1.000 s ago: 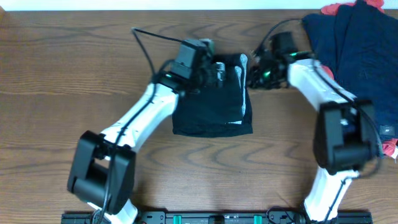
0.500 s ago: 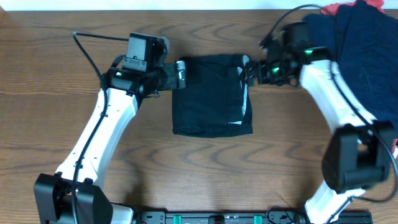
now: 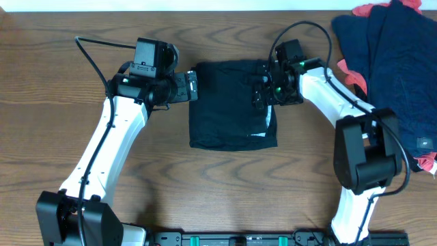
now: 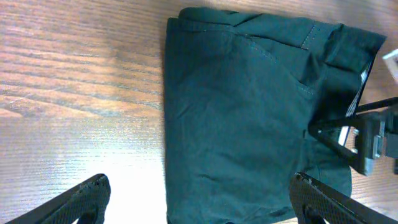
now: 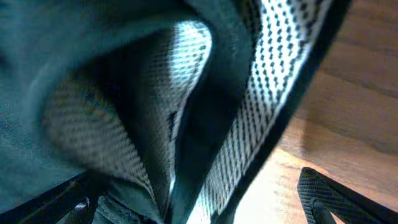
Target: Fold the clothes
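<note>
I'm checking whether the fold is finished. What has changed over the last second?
The left gripper swung leftward off the top of the black shorts and now sits open just off their left edge. The right gripper moved down onto the shorts' upper right edge, open at the waistband lining. The shorts stayed in place as a folded rectangle, and the dark blue clothes pile did not change.

Glare on table; clothes blurred close-up.
</note>
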